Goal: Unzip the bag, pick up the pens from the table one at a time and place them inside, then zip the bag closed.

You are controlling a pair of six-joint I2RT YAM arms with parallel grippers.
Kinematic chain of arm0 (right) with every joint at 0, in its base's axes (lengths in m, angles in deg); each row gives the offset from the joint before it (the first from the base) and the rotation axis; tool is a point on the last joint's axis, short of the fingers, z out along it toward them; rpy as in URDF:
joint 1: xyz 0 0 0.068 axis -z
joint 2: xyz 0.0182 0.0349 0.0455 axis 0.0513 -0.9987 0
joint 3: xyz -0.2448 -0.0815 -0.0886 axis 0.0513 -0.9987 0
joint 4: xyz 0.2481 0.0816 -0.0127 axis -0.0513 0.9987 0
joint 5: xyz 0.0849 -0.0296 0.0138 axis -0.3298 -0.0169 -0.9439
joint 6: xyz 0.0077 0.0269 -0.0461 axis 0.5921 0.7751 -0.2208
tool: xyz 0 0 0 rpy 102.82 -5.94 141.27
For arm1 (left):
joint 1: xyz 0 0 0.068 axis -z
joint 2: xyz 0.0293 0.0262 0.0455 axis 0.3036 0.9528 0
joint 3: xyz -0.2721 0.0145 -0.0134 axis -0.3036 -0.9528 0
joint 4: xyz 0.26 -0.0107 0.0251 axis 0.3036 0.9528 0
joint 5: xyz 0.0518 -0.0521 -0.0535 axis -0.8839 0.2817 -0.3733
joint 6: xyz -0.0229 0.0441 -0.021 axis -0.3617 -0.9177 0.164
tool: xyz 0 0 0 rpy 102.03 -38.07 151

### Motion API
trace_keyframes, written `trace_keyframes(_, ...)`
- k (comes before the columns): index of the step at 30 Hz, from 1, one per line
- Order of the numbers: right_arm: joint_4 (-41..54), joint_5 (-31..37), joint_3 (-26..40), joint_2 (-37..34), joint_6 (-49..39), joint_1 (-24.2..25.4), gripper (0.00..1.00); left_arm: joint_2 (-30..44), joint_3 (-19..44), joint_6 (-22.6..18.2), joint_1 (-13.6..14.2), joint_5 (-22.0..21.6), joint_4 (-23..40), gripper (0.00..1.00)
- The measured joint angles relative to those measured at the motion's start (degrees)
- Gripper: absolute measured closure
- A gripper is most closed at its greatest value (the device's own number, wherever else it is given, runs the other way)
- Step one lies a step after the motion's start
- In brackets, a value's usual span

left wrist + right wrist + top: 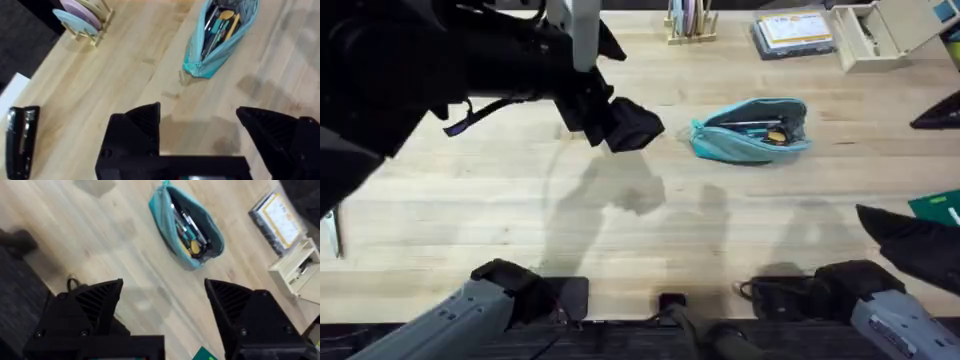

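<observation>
The teal bag (750, 130) lies on the pale wooden table (520, 220), right of centre, with its zipper open. Several pens (218, 27) and a yellow item show inside it, also in the right wrist view, where the pens (186, 224) lie along the bag (200, 255). My left gripper (632, 126) hangs raised just left of the bag, a short gap away. In its own view the left gripper (197, 130) is open and holds nothing, with the bag (200, 67) ahead of it. My right gripper (162, 310) is open too, empty, high above the table near the bag.
A black stapler (21, 140) lies on the table to one side. A wooden rack with pastel plates (82, 17) stands at the back. A clear box of cards (792, 32) and a cream box (880, 38) sit at the back right. A green item (938, 207) is at the right edge.
</observation>
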Motion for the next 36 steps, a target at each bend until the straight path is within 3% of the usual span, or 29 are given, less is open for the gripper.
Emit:
trace_keyframes(11, 0.7, -0.1, 0.0, 0.0, 0.0, 0.0, 0.003, 0.4, 0.0, -1.1, 0.0, 0.0, 2.7, 0.055)
trace_keyframes(22, -2.8, -5.9, 0.0, 0.0, 0.0, 0.0, 0.003, 0.6, 0.0, -10.1, 0.0, 0.2, 4.8, 0.055)
trace_keyframes(29, -4.2, -6.7, 0.0, -1.4, 0.0, 0.0, 0.003, 5.0, 0.0, -16.1, 0.0, 1.3, 4.8, 0.055)
trace_keyframes(34, -4.3, -6.7, 0.0, -3.7, 0.0, -0.1, 0.003, 10.3, 0.0, -20.8, -1.5, 5.8, 2.2, 0.054)
trace_keyframes(35, -3.9, -6.7, 0.0, -3.9, 0.0, -0.8, 0.003, 13.5, 0.0, -23.4, -3.5, 10.4, -0.2, 0.055)
trace_keyframes(36, -3.5, -6.7, 0.0, -3.9, 0.0, -1.1, 0.003, 14.7, 0.0, -24.3, -4.4, 12.4, -1.3, 0.055)
